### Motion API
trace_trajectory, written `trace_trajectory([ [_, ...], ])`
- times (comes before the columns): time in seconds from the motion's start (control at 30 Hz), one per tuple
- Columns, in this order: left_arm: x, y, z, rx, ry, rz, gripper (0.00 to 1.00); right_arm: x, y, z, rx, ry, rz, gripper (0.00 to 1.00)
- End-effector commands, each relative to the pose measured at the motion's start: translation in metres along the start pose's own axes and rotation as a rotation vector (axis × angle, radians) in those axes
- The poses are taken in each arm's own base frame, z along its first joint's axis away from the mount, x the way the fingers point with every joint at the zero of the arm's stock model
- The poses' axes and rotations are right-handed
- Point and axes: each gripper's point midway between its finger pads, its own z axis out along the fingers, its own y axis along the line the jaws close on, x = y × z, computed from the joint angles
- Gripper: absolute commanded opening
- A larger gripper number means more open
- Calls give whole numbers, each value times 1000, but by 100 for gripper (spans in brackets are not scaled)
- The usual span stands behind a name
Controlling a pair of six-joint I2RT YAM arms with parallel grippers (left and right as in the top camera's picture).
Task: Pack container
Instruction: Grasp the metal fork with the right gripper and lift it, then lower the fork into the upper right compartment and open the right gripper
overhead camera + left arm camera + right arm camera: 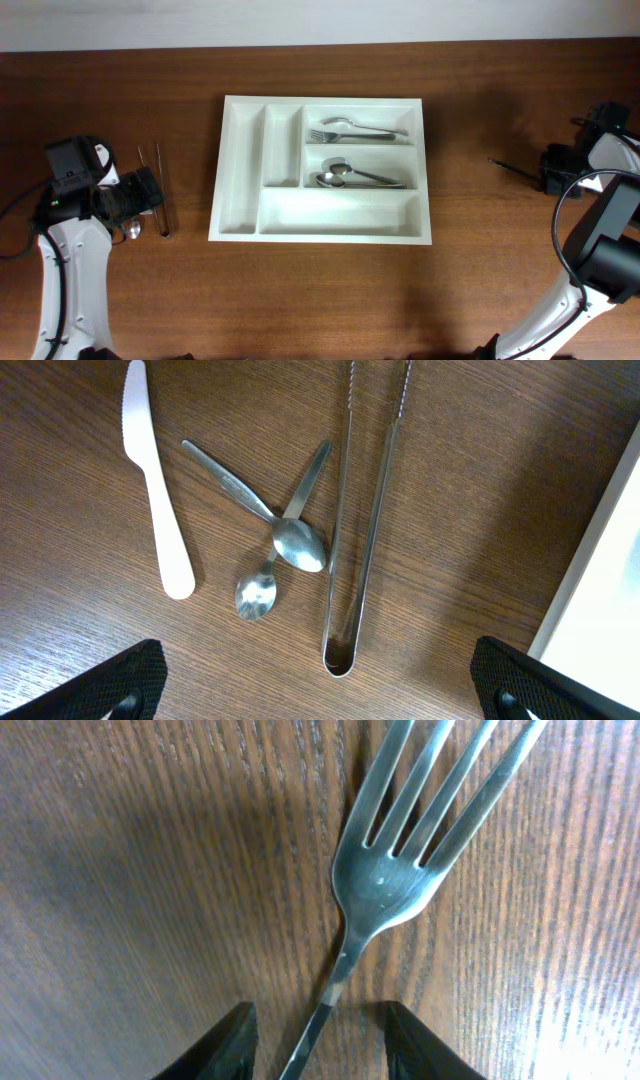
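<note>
The white container (340,237) sits mid-table. Its top right slot holds a fork and a spoon (360,131), and the middle right slot holds spoons (350,177); the other compartments are bare. My left gripper (148,192) is open above loose cutlery left of the tray: metal tongs (360,530), two crossed spoons (285,550) and a white plastic knife (155,480). Its jaws (320,685) hold nothing. My right gripper (545,175) is low at the far right. Its open jaws (320,1040) straddle the handle of a metal fork (385,885) lying on the table.
The tray's left wall shows at the right edge of the left wrist view (600,560). The fork (508,166) lies well to the right of the tray. The table is dark wood, with a white strip along its far edge.
</note>
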Motion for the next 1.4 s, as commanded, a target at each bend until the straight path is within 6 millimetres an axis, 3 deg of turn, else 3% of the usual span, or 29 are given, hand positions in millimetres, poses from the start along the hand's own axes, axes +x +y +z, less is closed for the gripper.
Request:
trace_trajectory([
  [0.0, -7, -1, -2, 10, -15, 8, 99, 8, -23, 27, 98, 31, 11, 28],
  [0.1, -7, -1, -2, 10, -15, 7, 99, 9, -25, 28, 109, 36, 12, 22],
  [0.27, -7, -1, -2, 10, -15, 8, 99, 10, -30, 27, 127, 44, -11, 4],
  [0.63, -7, -1, -2, 10, -15, 8, 99, 12, -28, 22, 111, 66, -327, 4],
  [0.77, -7, -1, -2, 10, -15, 8, 99, 12, -15, 2, 54, 40, -519, 4],
  [0.93, -7, -1, -2, 10, -15, 8, 99, 21, 10, -37, -44, -31, -725, 4],
  [1.03, -7, -1, -2, 10, -15, 8, 99, 32, 24, -61, -97, -83, -827, 4],
  [1.2, -7, -1, -2, 10, -15, 8, 99, 58, 39, -85, -131, -153, -1018, 4],
  [1.37, -7, -1, -2, 10, -15, 8, 99, 122, 56, -108, -225, -176, -1397, 4],
])
